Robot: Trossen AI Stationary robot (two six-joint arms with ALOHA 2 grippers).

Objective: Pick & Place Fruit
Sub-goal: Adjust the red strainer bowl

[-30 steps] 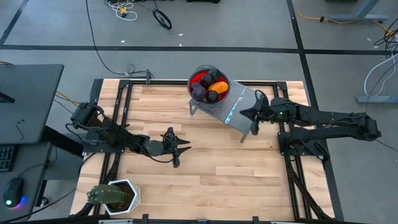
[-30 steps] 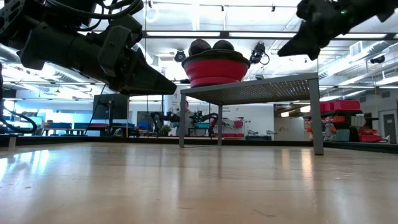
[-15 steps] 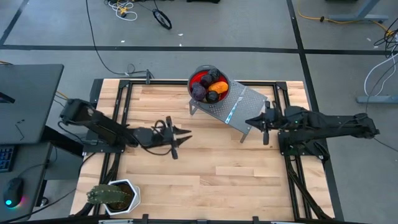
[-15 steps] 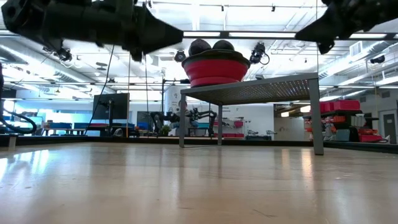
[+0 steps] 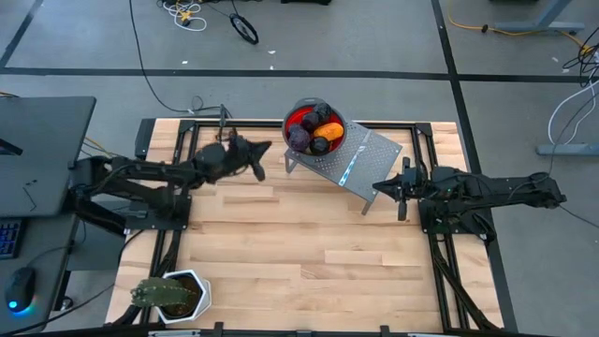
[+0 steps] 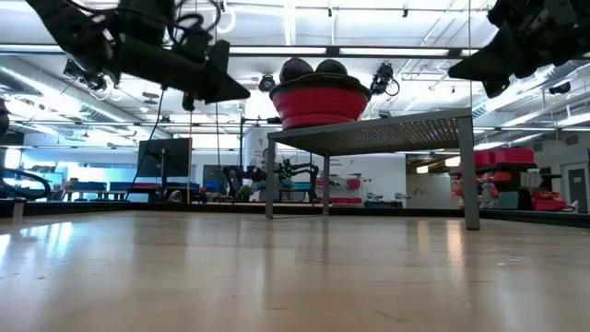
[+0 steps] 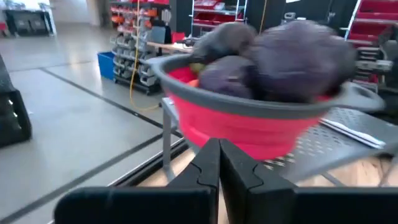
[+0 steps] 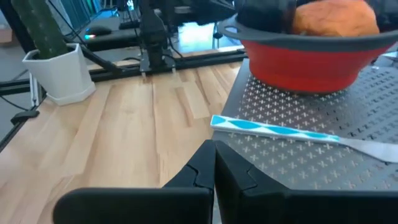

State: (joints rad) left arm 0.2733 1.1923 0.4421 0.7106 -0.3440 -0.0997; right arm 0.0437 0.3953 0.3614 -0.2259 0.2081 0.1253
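Observation:
A red bowl point(image 5: 314, 128) stands on a perforated metal stand point(image 5: 367, 167) at the table's far middle. It holds purple fruit point(image 7: 298, 59) and orange fruit point(image 8: 336, 18), piled above its rim. My left gripper point(image 5: 265, 148) is shut and hovers level just left of the bowl point(image 7: 249, 124), pointing at its wall, with nothing between its fingers. My right gripper point(image 5: 379, 187) is shut and hovers at the stand's near right corner, pointing left, to the near side of the bowl. Both grippers are well above the tabletop in the low view.
A silver-and-teal knife point(image 8: 280, 132) lies on the stand to the right of the bowl. A spiky green plant in a white pot point(image 5: 168, 295) stands at the near left corner. Bare wooden tabletop point(image 5: 299, 243) spreads across the middle and near side.
My left gripper has swung from the table's middle toward the far edge and the bowl, rising as it went, and its fingers have shut on nothing. My right gripper has drawn back a little toward the table's right edge and sunk slightly, staying shut.

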